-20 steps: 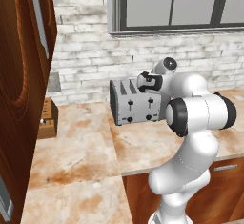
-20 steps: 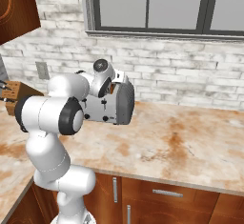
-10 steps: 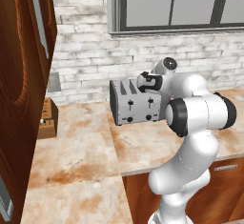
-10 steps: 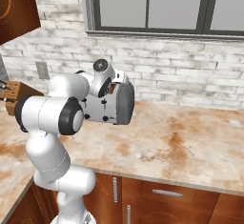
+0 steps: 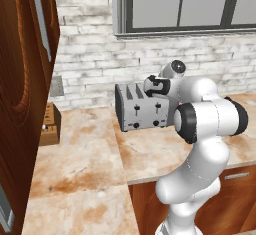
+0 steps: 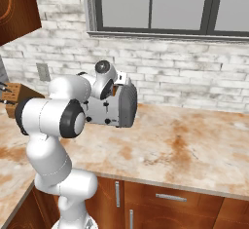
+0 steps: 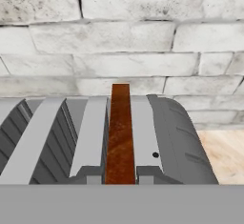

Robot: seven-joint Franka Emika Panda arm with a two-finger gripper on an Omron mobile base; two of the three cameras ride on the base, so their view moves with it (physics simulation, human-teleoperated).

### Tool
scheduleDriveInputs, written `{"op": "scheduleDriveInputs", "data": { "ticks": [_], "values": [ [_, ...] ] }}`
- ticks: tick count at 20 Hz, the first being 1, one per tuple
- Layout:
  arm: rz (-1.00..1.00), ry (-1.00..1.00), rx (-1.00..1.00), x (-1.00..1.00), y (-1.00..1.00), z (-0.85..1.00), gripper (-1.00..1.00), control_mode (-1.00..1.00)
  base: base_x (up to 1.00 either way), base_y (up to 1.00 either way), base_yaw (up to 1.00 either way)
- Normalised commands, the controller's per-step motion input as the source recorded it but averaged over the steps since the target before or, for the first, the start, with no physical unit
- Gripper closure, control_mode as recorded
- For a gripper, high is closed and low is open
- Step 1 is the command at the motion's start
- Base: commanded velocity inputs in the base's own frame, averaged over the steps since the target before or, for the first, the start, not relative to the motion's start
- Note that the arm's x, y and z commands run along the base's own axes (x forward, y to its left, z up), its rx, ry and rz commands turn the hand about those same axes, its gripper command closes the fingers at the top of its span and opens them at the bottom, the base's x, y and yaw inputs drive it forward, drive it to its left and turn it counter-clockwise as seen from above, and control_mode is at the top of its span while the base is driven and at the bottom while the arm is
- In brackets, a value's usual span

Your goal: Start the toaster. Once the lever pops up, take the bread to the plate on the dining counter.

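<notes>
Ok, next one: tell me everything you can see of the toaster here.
The toaster is a boxy grey metal unit standing upright on the marble-look counter near the brick wall. Its front carries two vertical slider tracks with small dark knobs below. The top has four slots between ribbed dividers. One brown bread slice stands edge-up in the slot nearest the rounded end. The claw hovers just over the top; whether it touches cannot be told.

The rendered kitchen is evenly and brightly lit, with no glare seen. No clear shadows are cast under the toaster [image 5: 142, 107] or along the brick wall [image 6: 185, 84]. Edges are rendered slightly soft.
</notes>
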Motion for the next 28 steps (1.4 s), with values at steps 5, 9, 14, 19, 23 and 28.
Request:
{"op": "scheduleDriveInputs", "data": {
  "ticks": [5,9,14,19,23,28],
  "values": [
    [0.0,0.0,0.0,0.0,0.0,0.0,1.0,-1.0,0.0,0.0,0.0],
    [0.0,0.0,0.0,-0.05,0.0,0.0,1.0,-1.0,0.0,0.0,0.0],
    [0.0,-0.09,0.0,-0.21,0.0,0.14,1.0,-1.0,0.0,0.0,0.0],
    [0.0,-0.09,0.0,-0.31,0.0,0.47,1.0,-1.0,0.0,0.0,0.0],
    [0.0,-0.01,0.0,-0.26,0.0,0.76,1.0,-1.0,0.0,0.0,0.0],
    [0.0,0.0,0.0,-0.36,-0.01,0.93,1.0,-1.0,0.0,0.0,0.0]
  ]
}}
